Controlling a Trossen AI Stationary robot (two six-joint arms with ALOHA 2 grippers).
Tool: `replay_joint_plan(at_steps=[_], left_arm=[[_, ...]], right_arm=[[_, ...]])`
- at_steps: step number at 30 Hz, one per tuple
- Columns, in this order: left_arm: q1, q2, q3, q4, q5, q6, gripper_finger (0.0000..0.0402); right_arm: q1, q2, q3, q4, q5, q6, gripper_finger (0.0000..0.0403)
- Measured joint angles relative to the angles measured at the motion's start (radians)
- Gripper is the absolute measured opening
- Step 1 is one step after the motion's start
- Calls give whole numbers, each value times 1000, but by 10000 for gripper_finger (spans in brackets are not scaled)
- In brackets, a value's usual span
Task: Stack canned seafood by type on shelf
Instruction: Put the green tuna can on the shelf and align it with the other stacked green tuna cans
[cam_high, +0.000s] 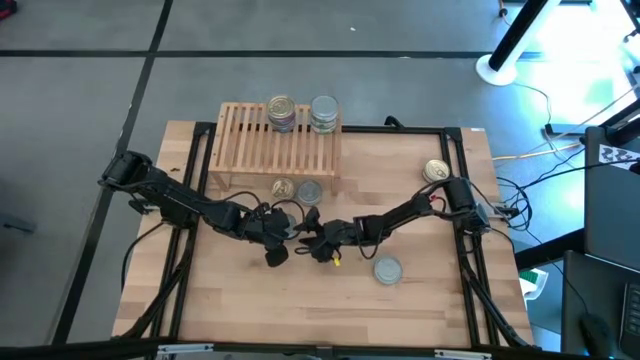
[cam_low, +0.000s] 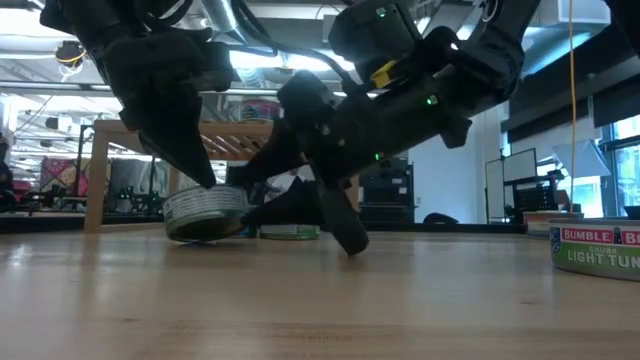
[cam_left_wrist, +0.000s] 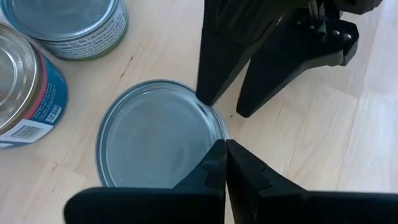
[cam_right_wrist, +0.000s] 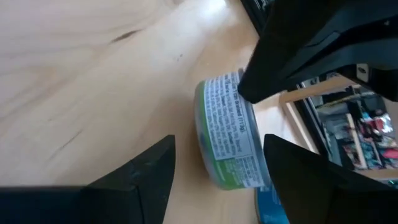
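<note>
On the bench, the shelf already carries two stacks. My right jaws stand open beside a silver-lidded can on the bench before the shelf; my left jaws, shut, press on its rim. Next, I judge: close, lift, carry to the silver stack.

- The left arm reaches in from the tabletop's left edge toward the middle, bent at the elbow, its wrist pitched down.
- The left gripper sits low over the tabletop with its two dark fingers pressed together, nothing between them.
- The right arm comes in from the right edge, stretched toward the middle, wrist angled down.
- The right gripper has its fingers spread wide apart, tips near the tabletop.
- The two grippers meet close together at mid-table, almost touching.
</note>
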Motion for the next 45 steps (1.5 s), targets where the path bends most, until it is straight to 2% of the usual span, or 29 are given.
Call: replay_joint_plan(at_steps=[3, 33, 38, 45], left_arm=[[0, 0, 0, 0, 0, 0, 1], [0, 0, 1, 62, 1, -6, 1], [0, 0, 1, 97, 1, -6, 1], [0, -2, 1, 119, 2, 21, 1]], right_arm=[[0, 0, -1, 12, 35, -2, 243], [-1, 2, -3, 40, 35, -55, 242], [-1, 2, -3, 36, 35, -54, 216], [-1, 2, -3, 33, 34, -56, 146]])
